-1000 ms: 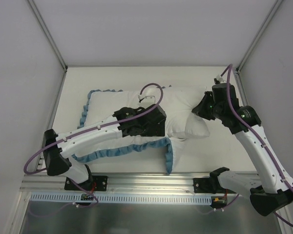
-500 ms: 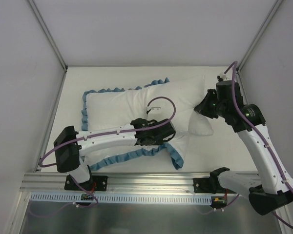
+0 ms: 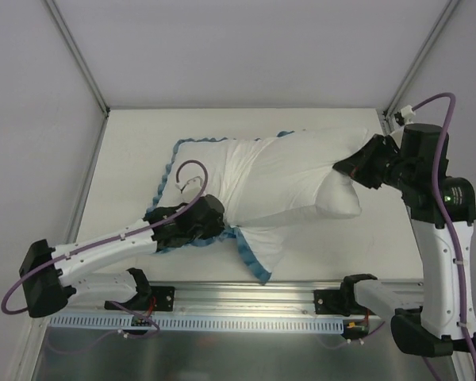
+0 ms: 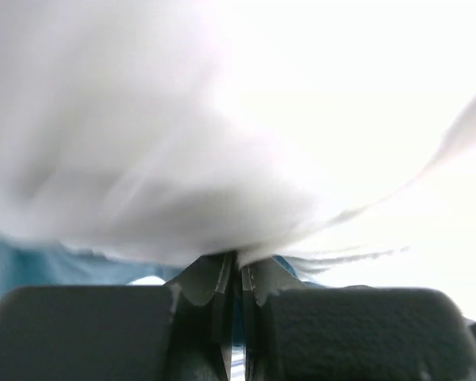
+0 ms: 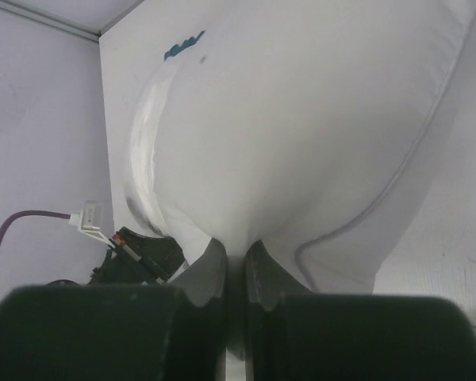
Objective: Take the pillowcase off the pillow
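Note:
The pillowcase (image 3: 262, 238) lies stretched across the table, white side out, its teal frill showing at the left end and along the near flap. My left gripper (image 3: 217, 225) is shut on its white cloth near the frill; in the left wrist view the jaws (image 4: 238, 266) pinch a fold of the pillowcase (image 4: 182, 159) with teal behind it. The pillow (image 3: 337, 198) bulges plump and white out of the right end. There my right gripper (image 3: 351, 167) is shut on the pillow (image 5: 301, 119), between two corners, the jaws (image 5: 236, 254) nipping the white cover beside a piped seam.
White walls and metal frame posts (image 3: 79, 55) close in the white table (image 3: 135, 135) on three sides. An aluminium rail (image 3: 246, 298) with both arm bases runs along the near edge. A purple cable (image 3: 192, 171) loops above the left wrist.
My left gripper has shut on the pillowcase cloth and drawn back to the left and nearer. The right arm has pulled the pillow to the right, stretching the bundle out.

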Motion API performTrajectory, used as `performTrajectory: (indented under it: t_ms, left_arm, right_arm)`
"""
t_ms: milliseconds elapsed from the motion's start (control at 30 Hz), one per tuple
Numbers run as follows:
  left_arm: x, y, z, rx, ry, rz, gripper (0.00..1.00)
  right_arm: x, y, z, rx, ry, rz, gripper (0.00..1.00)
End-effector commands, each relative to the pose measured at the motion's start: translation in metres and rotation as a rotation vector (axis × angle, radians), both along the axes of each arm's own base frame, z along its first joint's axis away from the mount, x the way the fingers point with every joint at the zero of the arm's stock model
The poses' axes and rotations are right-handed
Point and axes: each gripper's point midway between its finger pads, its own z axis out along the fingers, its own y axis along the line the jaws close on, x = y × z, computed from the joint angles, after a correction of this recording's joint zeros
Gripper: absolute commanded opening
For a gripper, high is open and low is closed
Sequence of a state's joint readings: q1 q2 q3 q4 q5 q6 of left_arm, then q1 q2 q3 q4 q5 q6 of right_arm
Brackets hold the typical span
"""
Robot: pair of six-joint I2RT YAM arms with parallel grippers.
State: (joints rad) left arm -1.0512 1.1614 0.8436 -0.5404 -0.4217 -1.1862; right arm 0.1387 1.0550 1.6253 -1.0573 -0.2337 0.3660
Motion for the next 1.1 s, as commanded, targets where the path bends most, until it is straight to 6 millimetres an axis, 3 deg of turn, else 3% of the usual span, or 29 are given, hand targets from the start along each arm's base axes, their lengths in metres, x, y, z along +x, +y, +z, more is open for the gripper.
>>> performTrajectory:
  t_ms: [0, 100, 133, 200, 233, 267, 300, 333, 400, 533, 567, 633, 667, 700, 733, 767, 800, 833, 867, 900, 933, 967, 1000, 1033, 1067]
  left_arm:
    - [-0.012, 0.086, -0.025, 0.209, 0.075, 0.113, 0.00]
    - [0.004, 0.093, 0.000, 0.180, -0.002, 0.134, 0.00]
    - [0.008, 0.089, 0.012, 0.172, -0.026, 0.118, 0.00]
    - [0.009, 0.083, 0.018, 0.168, -0.026, 0.086, 0.00]
    - [0.010, 0.079, 0.023, 0.156, -0.029, 0.077, 0.02]
    - [0.010, 0.077, 0.025, 0.151, -0.027, 0.065, 0.11]
    - [0.010, 0.074, 0.027, 0.149, -0.026, 0.051, 0.37]
    - [0.009, 0.070, 0.029, 0.137, -0.020, 0.035, 0.53]
    - [0.010, 0.065, 0.041, 0.120, -0.036, 0.004, 0.83]
    - [0.016, 0.055, 0.078, 0.065, -0.109, -0.045, 0.89]
    - [0.018, 0.054, 0.087, 0.057, -0.130, -0.049, 0.88]
    - [0.028, 0.050, 0.113, 0.053, -0.191, -0.059, 0.83]
    - [0.034, 0.052, 0.121, 0.083, -0.224, -0.063, 0.83]
    - [0.041, 0.048, 0.143, 0.070, -0.267, -0.063, 0.83]
    - [0.049, 0.043, 0.142, 0.106, -0.269, -0.065, 0.82]
    - [0.057, 0.044, 0.149, 0.147, -0.297, -0.068, 0.83]
    - [0.065, 0.038, 0.170, 0.133, -0.334, -0.065, 0.83]
    - [0.075, 0.028, 0.165, 0.174, -0.320, -0.082, 0.86]
    - [0.085, 0.019, 0.189, 0.166, -0.364, -0.098, 0.89]
    - [0.093, 0.010, 0.193, 0.176, -0.367, -0.116, 0.93]
    - [0.107, -0.008, 0.178, 0.221, -0.331, -0.150, 0.95]
    - [0.116, -0.018, 0.179, 0.238, -0.332, -0.186, 0.96]
    - [0.123, -0.034, 0.197, 0.198, -0.356, -0.217, 0.98]
    - [0.135, -0.052, 0.174, 0.241, -0.313, -0.257, 0.98]
    - [0.142, -0.060, 0.172, 0.259, -0.310, -0.289, 0.98]
  right_arm:
    - [0.007, -0.030, 0.079, 0.010, -0.349, -0.158, 0.01]
    - [0.005, -0.027, 0.039, 0.004, -0.271, -0.138, 0.01]
    - [0.009, -0.025, -0.007, -0.006, -0.169, -0.130, 0.01]
    - [-0.001, -0.020, -0.036, 0.014, -0.147, -0.101, 0.01]
    - [-0.006, -0.019, -0.081, 0.011, -0.050, -0.099, 0.01]
    - [-0.011, -0.018, -0.098, 0.018, -0.020, -0.099, 0.01]
    - [-0.020, -0.013, -0.103, 0.057, -0.029, -0.083, 0.01]
    - [-0.026, -0.009, -0.135, 0.072, 0.038, -0.073, 0.01]
    - [-0.040, -0.002, -0.150, 0.103, 0.048, -0.044, 0.01]
    - [-0.067, -0.008, -0.193, 0.038, 0.148, -0.023, 0.01]
    - [-0.071, -0.009, -0.201, 0.025, 0.169, -0.016, 0.08]
    - [-0.079, -0.009, -0.211, -0.007, 0.207, 0.021, 0.26]
    - [-0.081, -0.012, -0.210, -0.027, 0.221, 0.022, 0.49]
    - [-0.081, -0.014, -0.208, -0.045, 0.221, 0.019, 0.58]
    - [-0.079, -0.019, -0.206, -0.073, 0.222, 0.011, 0.70]
    - [-0.076, -0.027, -0.202, -0.109, 0.213, -0.026, 0.75]
    - [-0.071, -0.031, -0.186, -0.124, 0.170, -0.046, 0.78]
    - [-0.066, -0.039, -0.179, -0.153, 0.155, -0.087, 0.85]
    - [-0.061, -0.043, -0.163, -0.162, 0.113, -0.105, 0.86]
    - [-0.057, -0.046, -0.155, -0.172, 0.096, -0.120, 0.87]
    - [-0.054, -0.048, -0.148, -0.180, 0.084, -0.133, 0.88]
    - [-0.046, -0.051, -0.143, -0.192, 0.081, -0.147, 0.89]
    - [-0.040, -0.052, -0.129, -0.191, 0.048, -0.158, 0.89]
    - [-0.036, -0.053, -0.125, -0.197, 0.044, -0.163, 0.89]
    - [-0.029, -0.053, -0.121, -0.205, 0.041, -0.164, 0.89]
